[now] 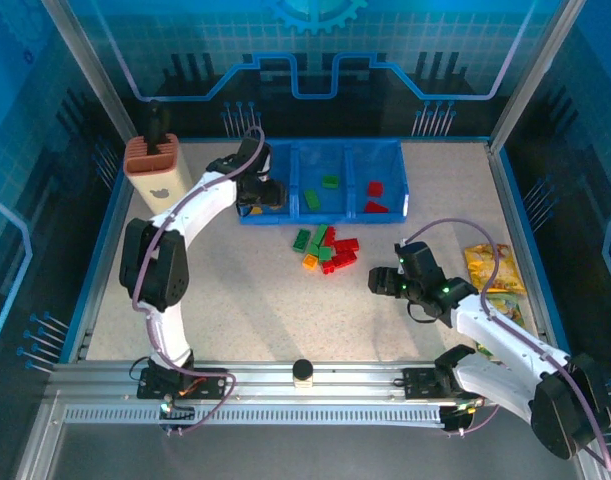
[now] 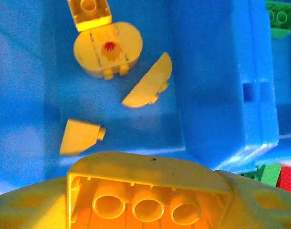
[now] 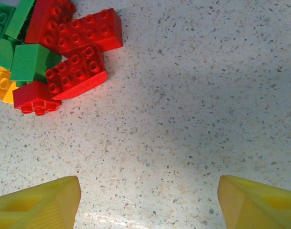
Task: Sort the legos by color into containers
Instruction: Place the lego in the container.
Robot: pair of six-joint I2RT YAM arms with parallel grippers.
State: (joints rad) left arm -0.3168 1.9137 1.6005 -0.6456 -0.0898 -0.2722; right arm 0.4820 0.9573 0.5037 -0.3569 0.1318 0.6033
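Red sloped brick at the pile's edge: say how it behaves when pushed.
The red sloped brick looks rigid plastic, unlikely to flex. Lying flat, studs up, it should slide, not roll, on the table. Touching other legos, it would probably nudge them.

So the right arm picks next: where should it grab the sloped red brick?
Probably from above, across its narrow width: the sloped red brick lies studs up, its outer end free. A green brick crowds the other end.
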